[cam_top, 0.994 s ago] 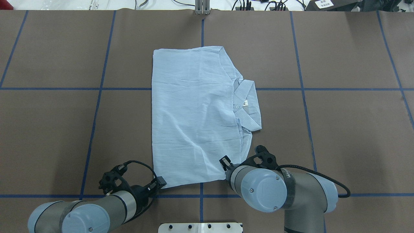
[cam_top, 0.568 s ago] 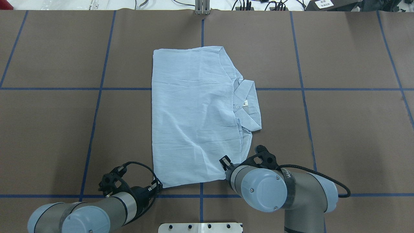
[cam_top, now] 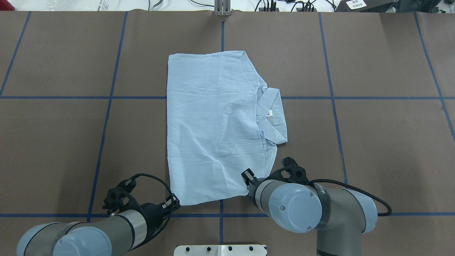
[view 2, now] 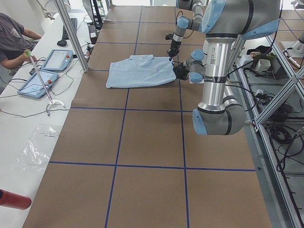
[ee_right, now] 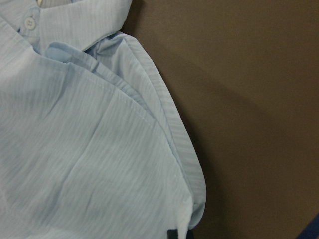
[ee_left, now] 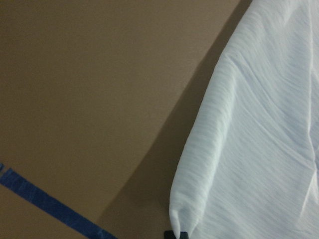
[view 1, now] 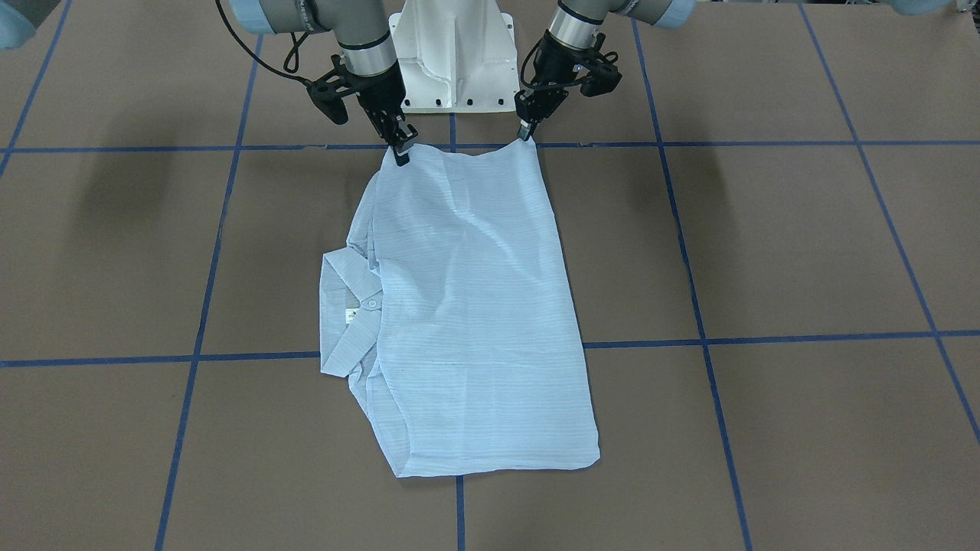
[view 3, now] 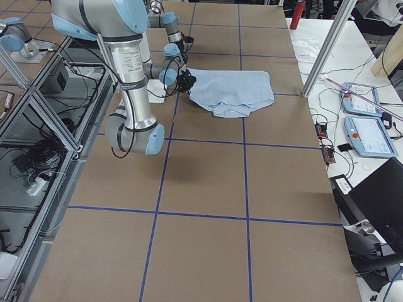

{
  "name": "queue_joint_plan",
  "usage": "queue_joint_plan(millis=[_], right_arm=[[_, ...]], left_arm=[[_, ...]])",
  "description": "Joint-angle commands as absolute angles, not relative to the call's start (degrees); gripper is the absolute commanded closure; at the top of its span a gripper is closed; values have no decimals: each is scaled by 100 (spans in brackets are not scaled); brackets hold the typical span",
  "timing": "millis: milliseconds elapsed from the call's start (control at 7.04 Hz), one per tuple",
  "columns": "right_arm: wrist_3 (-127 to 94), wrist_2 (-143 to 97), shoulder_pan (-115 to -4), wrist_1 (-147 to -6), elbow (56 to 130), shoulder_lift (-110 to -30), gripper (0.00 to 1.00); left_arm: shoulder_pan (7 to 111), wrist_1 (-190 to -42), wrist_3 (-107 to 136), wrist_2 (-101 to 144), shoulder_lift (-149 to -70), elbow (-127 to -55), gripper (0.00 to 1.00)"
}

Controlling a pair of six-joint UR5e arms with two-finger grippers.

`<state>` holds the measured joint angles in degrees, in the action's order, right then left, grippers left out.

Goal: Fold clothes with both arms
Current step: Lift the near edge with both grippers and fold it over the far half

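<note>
On brown table | shirt flat | left fingers, right fingers pinch robot-side corners | pedestal behind

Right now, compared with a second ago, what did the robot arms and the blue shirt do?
Both arms rose slightly: the left gripper eased left, the right arm's elbow swung right. That gripper and the right gripper pinch near corners of the shirt; the left one has just closed. The shirt's body and collar stayed put.
</note>
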<state>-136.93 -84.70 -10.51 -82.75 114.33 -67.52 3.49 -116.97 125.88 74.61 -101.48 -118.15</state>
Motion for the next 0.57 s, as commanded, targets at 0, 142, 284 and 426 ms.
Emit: queue_joint_plan(millis=[0,142,284,426], right_arm=[[-13746,-8464,-1072,-8384,12273,-7117,100],[-13746,-8473,-1238,-8707,12670,-7154,100],[-13729,-8516,-1552,-8840,12822,-7067,100],[-13659,-8595,-1782,-8850,12832,-6901,100]], left_arm=[[351,-11567,12682,7392,-10134,-12476,100],[439,-11123,12639,7426,-10195,-13029,100],[709,-10892,12456,7583,-10282,-13400,100],[1173,-10881,12089,7846,-10475,-13395,100]])
